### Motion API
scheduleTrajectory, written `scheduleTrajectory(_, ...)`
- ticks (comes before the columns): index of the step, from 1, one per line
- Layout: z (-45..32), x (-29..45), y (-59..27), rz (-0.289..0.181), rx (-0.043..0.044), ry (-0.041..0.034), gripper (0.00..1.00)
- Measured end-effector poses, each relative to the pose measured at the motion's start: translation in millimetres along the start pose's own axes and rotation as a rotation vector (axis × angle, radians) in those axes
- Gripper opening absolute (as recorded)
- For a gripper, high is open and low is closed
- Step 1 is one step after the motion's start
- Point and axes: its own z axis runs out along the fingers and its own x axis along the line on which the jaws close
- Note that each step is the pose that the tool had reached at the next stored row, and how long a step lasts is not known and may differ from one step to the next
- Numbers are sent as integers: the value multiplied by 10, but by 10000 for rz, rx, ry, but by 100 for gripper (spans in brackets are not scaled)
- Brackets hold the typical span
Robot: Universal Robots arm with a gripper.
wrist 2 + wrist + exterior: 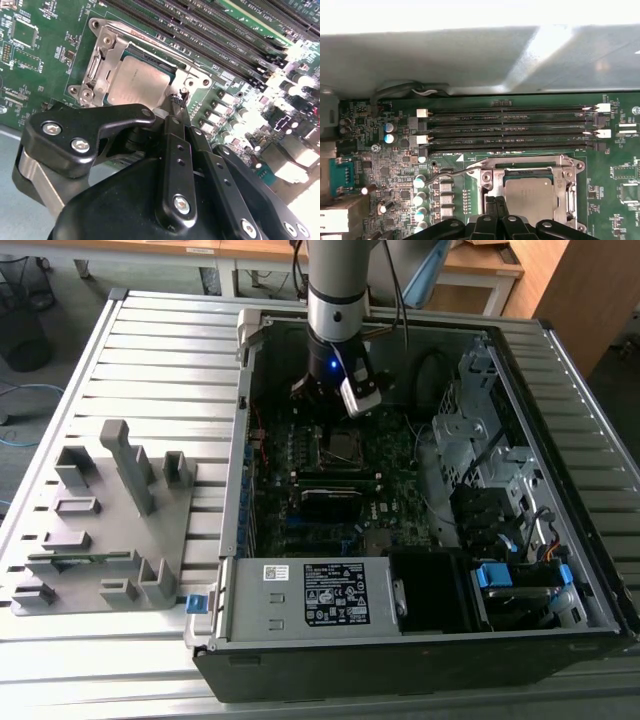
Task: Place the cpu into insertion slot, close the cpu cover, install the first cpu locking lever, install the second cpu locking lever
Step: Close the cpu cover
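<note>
Pincer (178,100): fingers closed narrow, nothing seen between them; tips at the socket's corner, just beside the cpu.
Cpu (137,82): lies flat in the insertion slot (347,446), metal top showing.
Cpu cover (102,55): down, framing the chip.
Locking lever (452,172): thin wire along one cover edge, handle end out over the motherboard (620,200) — latched or not, cannot tell.
Surroundings: memory slots (510,130) just beside the socket; computer case (400,665) on the slatted bench (170,350).
Risk (judgement): narrow tips could slip off the springy wire and let it snap back — a slipped tip would strike the capacitors (420,181) near the socket.
</note>
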Motion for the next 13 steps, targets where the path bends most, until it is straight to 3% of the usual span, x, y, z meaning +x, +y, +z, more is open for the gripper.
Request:
scheduleTrajectory(5,-80,-2,-1,0,0,0,10)
scheduleTrajectory(13,-92,-3,-1,-1,0,-1,10)
